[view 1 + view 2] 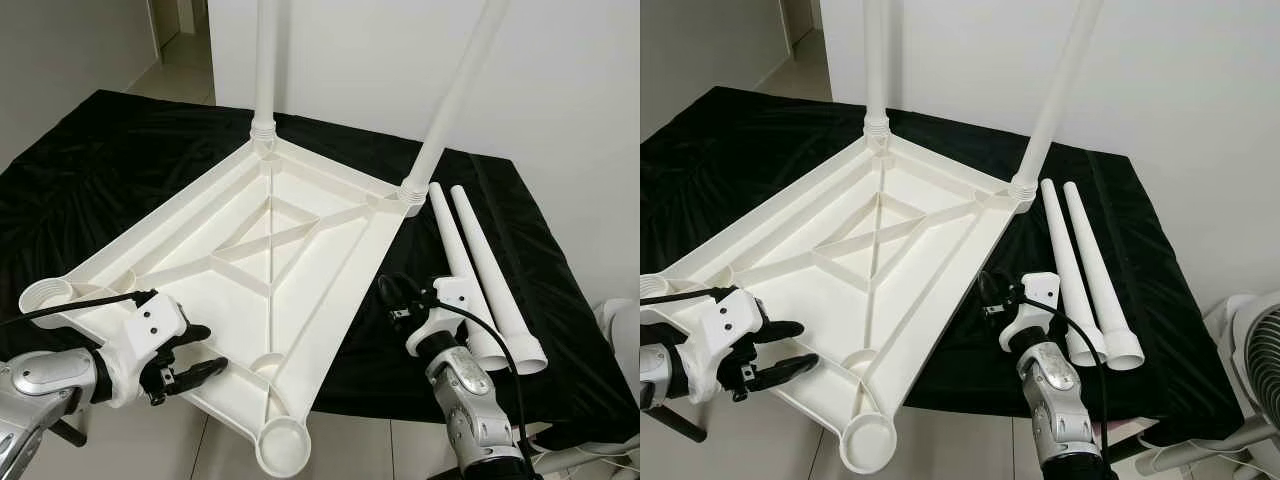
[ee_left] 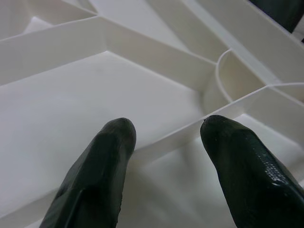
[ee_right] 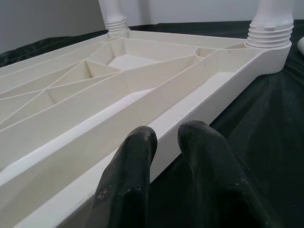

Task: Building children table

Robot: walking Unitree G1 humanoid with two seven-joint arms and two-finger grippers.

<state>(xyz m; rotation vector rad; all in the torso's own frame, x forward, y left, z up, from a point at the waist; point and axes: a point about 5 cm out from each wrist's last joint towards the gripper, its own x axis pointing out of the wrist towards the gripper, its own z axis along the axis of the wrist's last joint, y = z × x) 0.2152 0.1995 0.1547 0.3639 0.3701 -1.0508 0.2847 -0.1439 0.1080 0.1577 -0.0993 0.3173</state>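
At the near edge of the upturned tabletop (image 1: 270, 260), the left claw (image 1: 185, 370) hovers with its fingers (image 2: 102, 156) spread apart over a rib, gripping nothing. The right claw (image 1: 392, 296) sits low beside the tabletop's right side wall, its fingers (image 3: 135, 156) close together in the air, on neither the rim nor the black cloth.

The tabletop lies underside-up on the cloth-covered counter (image 1: 100, 160), overhanging its front edge. Two legs (image 1: 452, 95) already stand in the far corner sockets; two loose legs (image 1: 478, 275) lie just beside the right claw. The near sockets (image 1: 284, 438) remain empty.

To do this step well, I judge the left claw should steady the overhanging tabletop while the right lifts one loose leg near its wide end, keeps it upright, and seats it squarely before pressing down.
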